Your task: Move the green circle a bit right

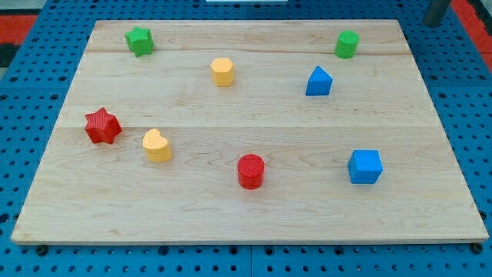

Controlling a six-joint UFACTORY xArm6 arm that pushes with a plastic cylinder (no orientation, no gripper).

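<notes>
The green circle (347, 44) stands near the top right of the wooden board (246, 223). My tip (435, 23) shows at the view's top right corner, off the board, well to the right of the green circle and a little above it. Only the rod's lower end shows.
A green star (139, 40) is at the top left. A yellow hexagon (222, 71) and a blue triangle (319, 81) lie below the top row. A red star (101, 126), a yellow heart (157, 145), a red circle (250, 171) and a blue cube (364, 166) lie lower.
</notes>
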